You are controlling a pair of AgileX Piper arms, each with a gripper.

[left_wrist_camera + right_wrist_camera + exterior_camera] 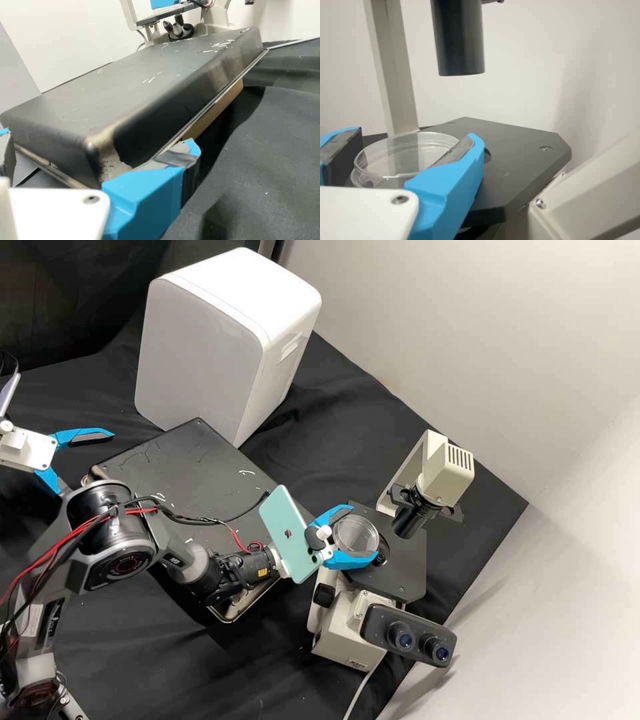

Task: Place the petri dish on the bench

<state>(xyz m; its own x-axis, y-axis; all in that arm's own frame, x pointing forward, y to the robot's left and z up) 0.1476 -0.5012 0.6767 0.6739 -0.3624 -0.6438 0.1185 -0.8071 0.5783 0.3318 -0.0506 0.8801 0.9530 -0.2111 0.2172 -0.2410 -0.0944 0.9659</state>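
We see the right gripper (362, 533) grasping the petri dish (402, 152) between its 2 blue fingers, at the black microscope stage (400, 567). The left gripper (67, 459) hangs released, fingers spread, beside the dark flat case (193, 467).

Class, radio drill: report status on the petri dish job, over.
Left gripper open beside black case. Right gripper shut on petri dish at microscope stage. Black tube overhead.

No legible text — only tiny, unreadable print on the microscope (347, 617).
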